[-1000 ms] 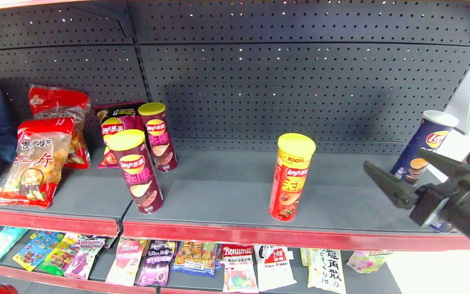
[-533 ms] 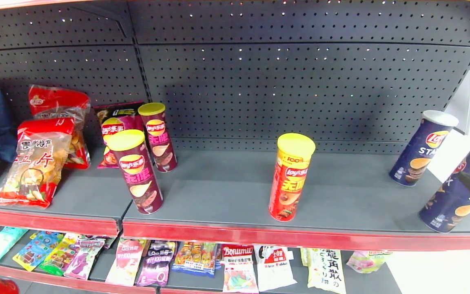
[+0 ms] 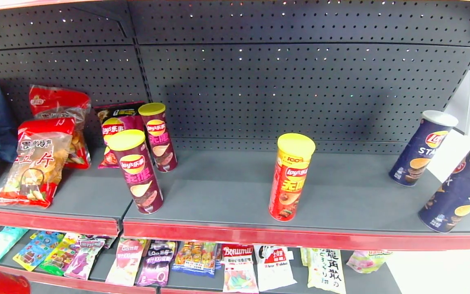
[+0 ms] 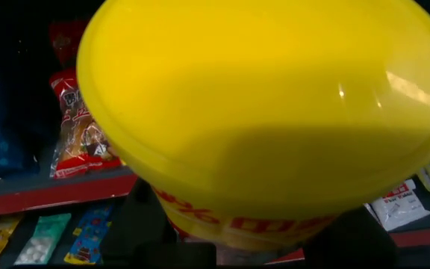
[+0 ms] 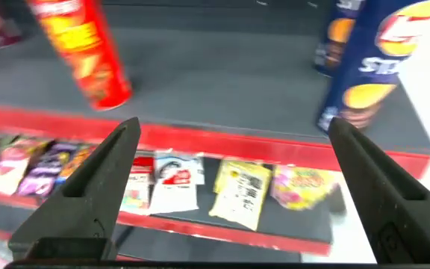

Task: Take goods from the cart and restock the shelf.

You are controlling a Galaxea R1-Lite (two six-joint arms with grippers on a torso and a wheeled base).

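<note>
A grey shelf with a red front edge. Before its left end, the left gripper clamps a yellow-lidded red can between its fingers. The right gripper is spread wide off the front edge, near the blue can at the right front corner.
</note>
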